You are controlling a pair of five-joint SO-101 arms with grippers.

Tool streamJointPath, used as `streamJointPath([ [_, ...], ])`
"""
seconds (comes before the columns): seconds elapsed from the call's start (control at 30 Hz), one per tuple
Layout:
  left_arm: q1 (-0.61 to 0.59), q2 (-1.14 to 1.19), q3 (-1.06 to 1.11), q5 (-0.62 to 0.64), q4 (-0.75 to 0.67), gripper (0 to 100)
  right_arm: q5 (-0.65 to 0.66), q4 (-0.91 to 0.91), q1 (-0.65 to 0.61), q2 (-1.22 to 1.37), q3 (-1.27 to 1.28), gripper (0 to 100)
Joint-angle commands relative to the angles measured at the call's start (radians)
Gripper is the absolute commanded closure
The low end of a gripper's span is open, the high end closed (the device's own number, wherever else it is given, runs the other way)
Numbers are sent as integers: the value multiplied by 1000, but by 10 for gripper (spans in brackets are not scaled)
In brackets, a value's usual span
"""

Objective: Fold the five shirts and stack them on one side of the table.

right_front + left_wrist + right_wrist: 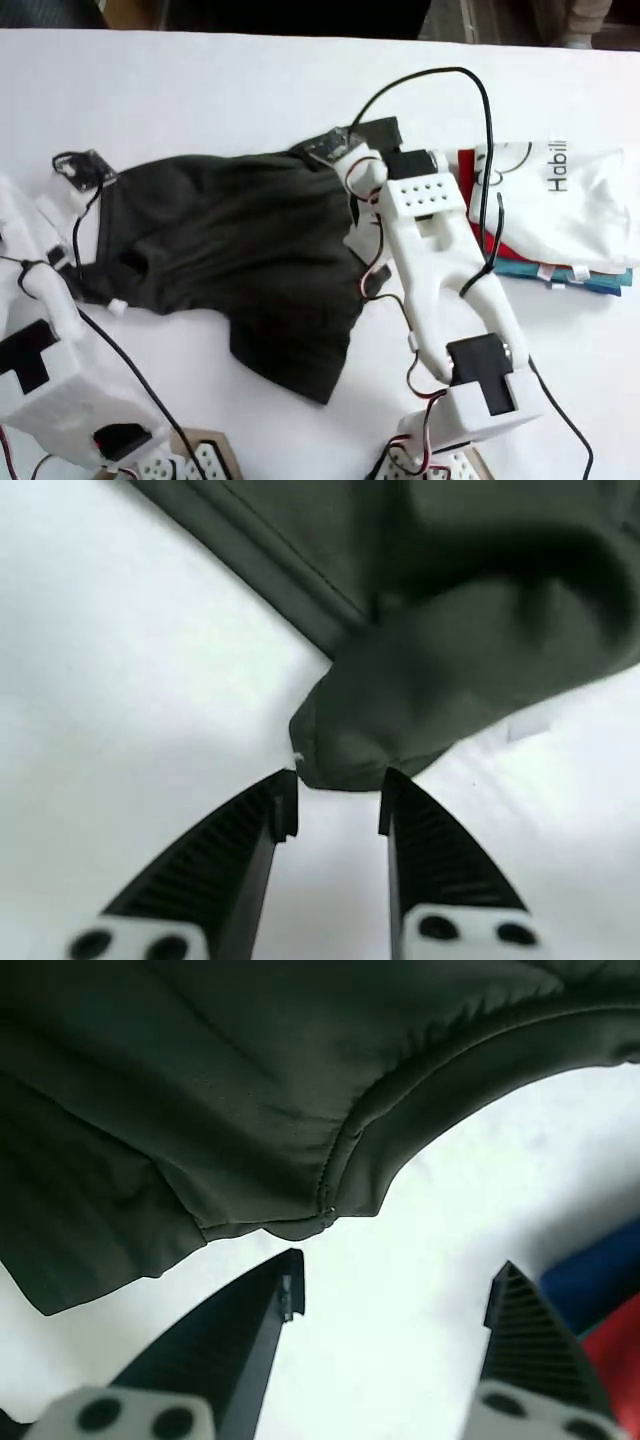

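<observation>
**A:** Status at the 6 o'clock edge, nearest us?

**B:** 2 white arms rise from there. The left arm stands at about 8 o'clock, along the edge of the dark shirt. The right arm runs from 5 o'clock in toward the centre.

**A:** And their grippers?

**B:** The left gripper has its 2 ribbed fingers parted, with nothing between them. A bunched fold of the dark shirt sits right at the tips; I cannot tell whether it touches them. The right gripper gapes wider and also holds nothing. A stitched seam of the same shirt lies just past its tips, over the white table.

**A:** Where does that shirt lie?

**B:** It lies unfolded and rumpled across the middle, from 9 o'clock past the centre. 1 flap trails down toward 6 o'clock. The right arm's wrist hangs over the shirt's corner at about 1 o'clock.

**A:** Anything folded?

**B:** Yes, a stack at 3 o'clock, just beside the right arm and apart from the dark shirt. A white shirt lies on top, a red shirt shows under it, and a teal and a blue shirt peek out at the bottom. I count 4 colours; whether more layers hide inside, I cannot tell.

**A:** Farther back?

**B:** A black cable arcs up from the right wrist toward 12 o'clock, then drops across the white shirt.
</observation>
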Motion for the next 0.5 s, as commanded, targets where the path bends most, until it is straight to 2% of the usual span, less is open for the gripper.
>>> streamJointPath([
  [0.0,-8,-32,65,-77,-101,843,9,-1,-2,-2,-40,704],
  [0.27,-2,-23,148,-78,-210,843,9,1,-2,-2,-40,704],
  [0.47,20,-34,217,-78,-210,867,9,2,-2,-4,-40,704],
])
